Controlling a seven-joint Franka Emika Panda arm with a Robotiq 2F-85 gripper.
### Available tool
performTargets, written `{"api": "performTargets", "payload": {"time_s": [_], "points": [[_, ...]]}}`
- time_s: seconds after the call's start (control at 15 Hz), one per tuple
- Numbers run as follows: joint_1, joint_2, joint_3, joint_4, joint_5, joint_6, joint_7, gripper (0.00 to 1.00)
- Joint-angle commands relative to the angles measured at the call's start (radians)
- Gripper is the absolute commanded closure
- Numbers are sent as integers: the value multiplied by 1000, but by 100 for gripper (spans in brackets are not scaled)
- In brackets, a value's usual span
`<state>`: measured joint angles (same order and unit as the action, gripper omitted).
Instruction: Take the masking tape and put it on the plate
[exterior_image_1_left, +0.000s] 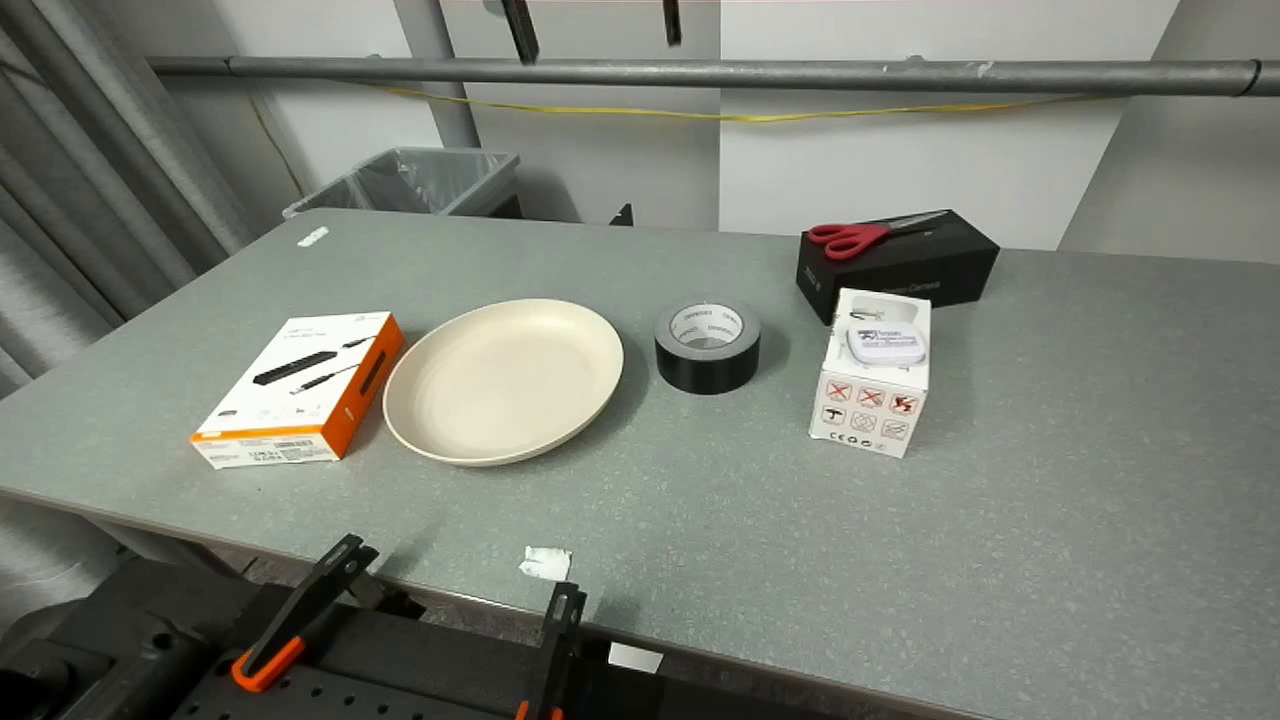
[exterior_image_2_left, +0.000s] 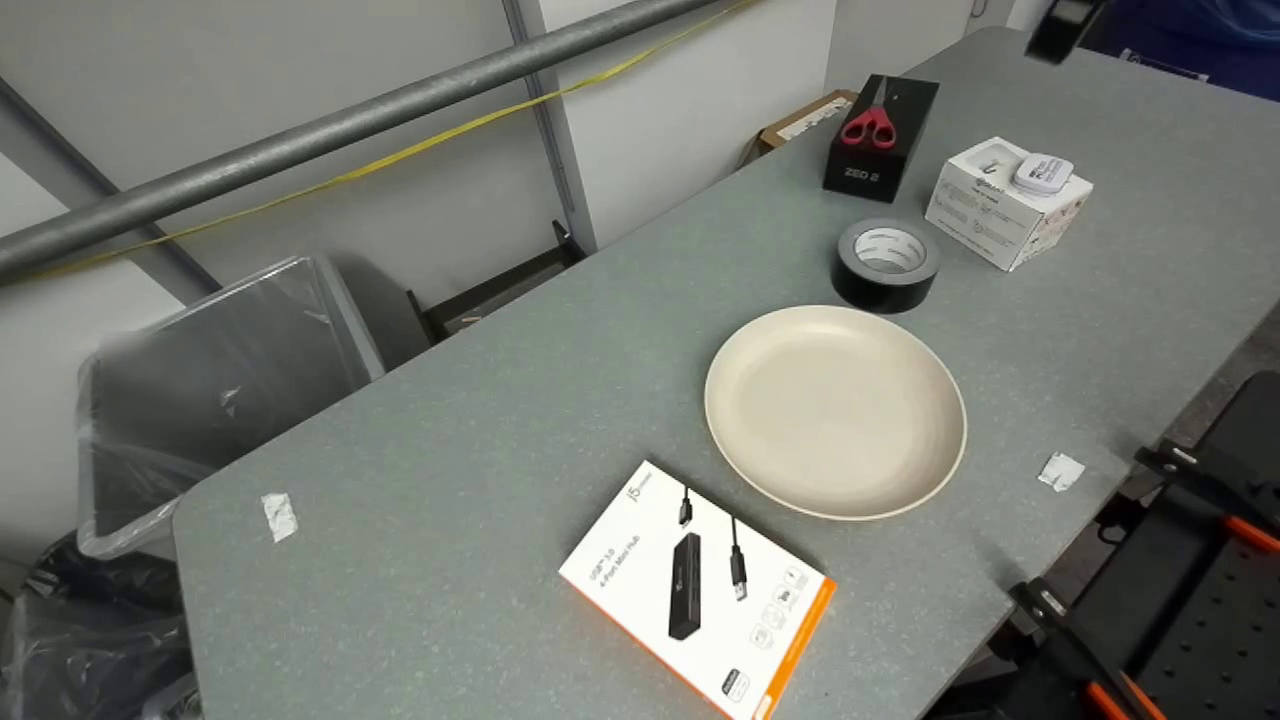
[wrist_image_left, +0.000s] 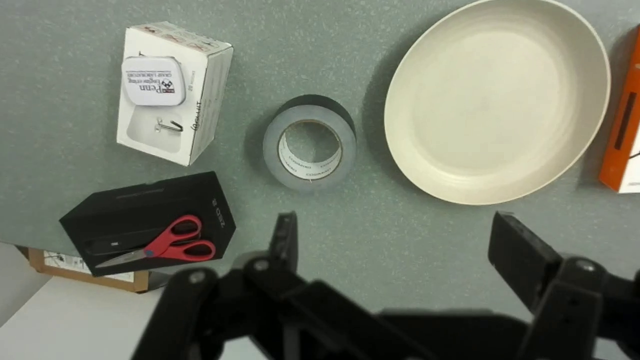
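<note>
The masking tape (exterior_image_1_left: 708, 372), a black roll with a grey top and pale core, lies flat on the grey table. It also shows in an exterior view (exterior_image_2_left: 883, 292) and in the wrist view (wrist_image_left: 310, 171). The round cream plate (exterior_image_1_left: 505, 385) lies beside it, apart from it, with nothing on it; it also shows in an exterior view (exterior_image_2_left: 835, 415) and in the wrist view (wrist_image_left: 485, 100). My gripper (wrist_image_left: 393, 225) is open and empty, well above the table. Its fingertips show at the top edge in an exterior view (exterior_image_1_left: 598, 42). The tape is ahead of its left finger in the wrist view.
A white box (exterior_image_1_left: 865, 410) with a small white tin (exterior_image_1_left: 887, 343) on top stands near the tape. A black box (exterior_image_1_left: 940, 285) carries red scissors (exterior_image_1_left: 848, 240). An orange-edged white box (exterior_image_1_left: 290, 380) lies beside the plate. A metal pipe (exterior_image_1_left: 700, 75) runs behind the table.
</note>
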<state>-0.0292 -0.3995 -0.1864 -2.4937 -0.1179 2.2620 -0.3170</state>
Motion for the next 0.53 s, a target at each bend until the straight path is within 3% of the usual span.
{"api": "performTargets", "payload": {"time_s": [0.0, 0.13, 0.2, 0.47], "points": [[-20, 257, 26, 67, -6, 136, 71, 0], [-20, 329, 27, 104, 19, 122, 65, 0], [-24, 245, 31, 34, 5, 129, 49, 0], [-26, 281, 37, 48, 5, 132, 50, 0]]}}
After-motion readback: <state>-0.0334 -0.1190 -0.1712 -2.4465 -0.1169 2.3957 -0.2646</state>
